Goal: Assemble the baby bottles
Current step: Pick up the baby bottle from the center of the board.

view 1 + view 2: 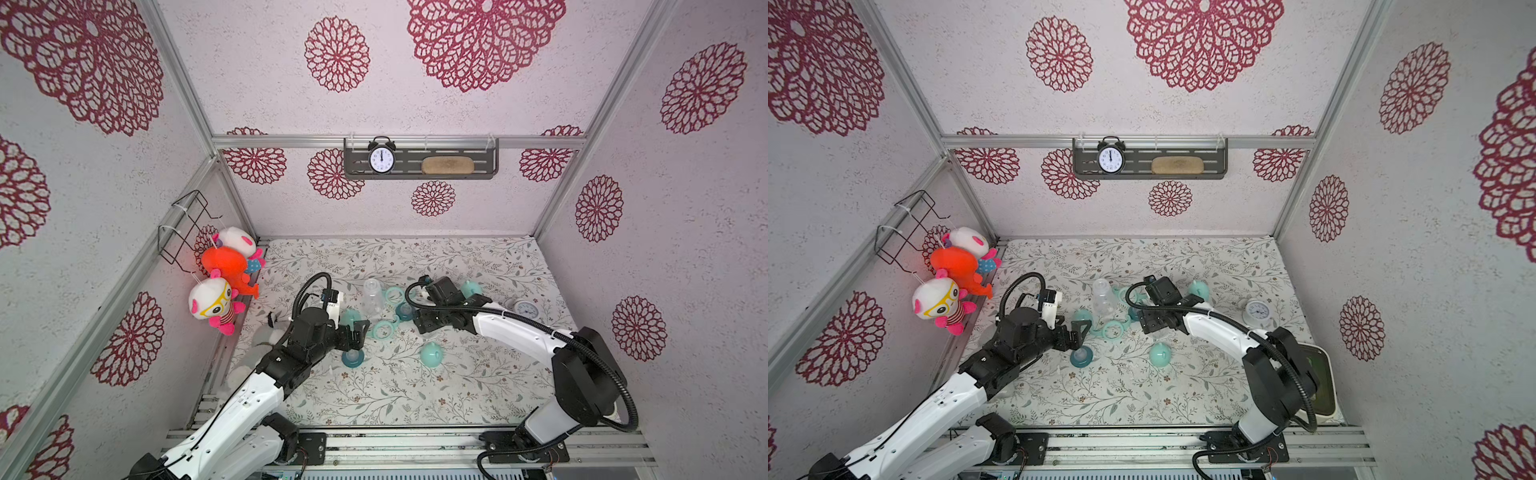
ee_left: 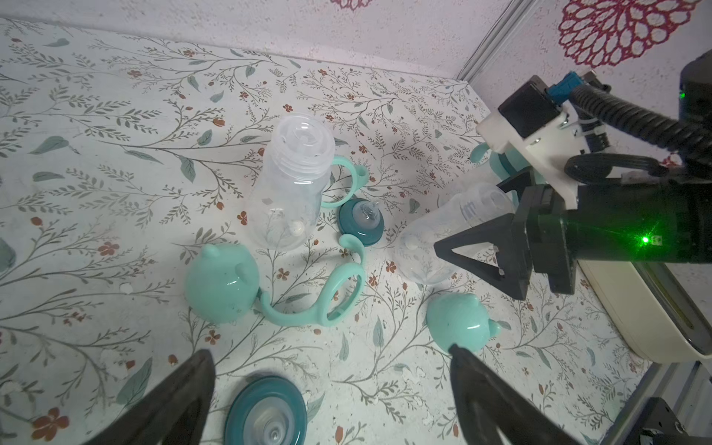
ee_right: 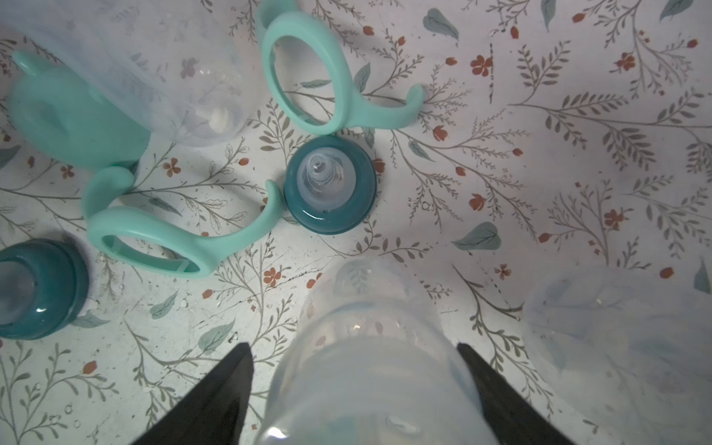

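Fingers (image 3: 223, 393) of the right gripper (image 3: 352, 345) stand apart on either side of a clear bottle (image 3: 366, 300) standing near the centre of the table (image 1: 415, 399). A gap shows at one finger, so the bottle is not clamped. Near it a dark teal nipple collar (image 3: 331, 185) stands upright between a mint handle ring (image 3: 327, 77) and another ring (image 3: 154, 239). A second clear bottle (image 2: 293, 181) stands nearer the far edge, beside a mint dome cap (image 2: 219, 285). Left gripper (image 2: 331, 350): spread wide, empty, above a second collar (image 2: 266, 412), between centre and left edge. A white alarm clock (image 1: 524, 308) sits near the right edge.
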You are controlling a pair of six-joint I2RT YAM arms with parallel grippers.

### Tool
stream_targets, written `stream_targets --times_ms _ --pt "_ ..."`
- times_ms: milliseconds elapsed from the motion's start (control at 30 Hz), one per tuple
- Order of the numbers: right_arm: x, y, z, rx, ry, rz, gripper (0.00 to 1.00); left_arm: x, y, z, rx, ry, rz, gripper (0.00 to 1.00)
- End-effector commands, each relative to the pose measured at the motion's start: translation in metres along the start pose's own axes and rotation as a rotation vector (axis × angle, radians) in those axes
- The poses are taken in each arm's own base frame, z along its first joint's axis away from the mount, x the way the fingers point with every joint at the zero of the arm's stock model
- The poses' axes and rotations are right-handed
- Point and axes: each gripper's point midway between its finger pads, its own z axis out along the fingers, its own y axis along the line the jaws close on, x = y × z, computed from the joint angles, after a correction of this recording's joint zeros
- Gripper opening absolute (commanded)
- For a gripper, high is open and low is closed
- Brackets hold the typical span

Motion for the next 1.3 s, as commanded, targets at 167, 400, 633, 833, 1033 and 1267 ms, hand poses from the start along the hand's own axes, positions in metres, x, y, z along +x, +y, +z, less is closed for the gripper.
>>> stream_targets --times_ms 167,400,633,833,1033,1267 --pt "-0.015 0.0 -0.004 0.018 -0.039 0.007 0.67 -0.001 -0.005 0.003 0.047 -0.022 0.013 0.98" --pt "-0.022 0.002 -0.016 0.019 -0.048 -0.015 0.57 0.003 -0.023 0.006 0.157 -0.027 0.053 0.98" --pt "-0.035 0.018 -0.055 -0.032 -0.065 -0.047 0.56 0.004 -0.046 0.007 0.296 -0.078 0.128 0.98" --pt "-0.047 0.048 -0.104 -0.147 -0.089 -0.072 0.57 0.009 -0.073 0.008 0.369 -0.126 0.276 0.98" --pt "-0.053 0.074 -0.146 -0.235 -0.111 -0.092 0.57 0.014 -0.097 0.013 0.419 -0.179 0.388 0.98" --pt "-0.054 0.096 -0.177 -0.313 -0.116 -0.098 0.57 0.013 -0.114 0.013 0.474 -0.275 0.469 0.98"
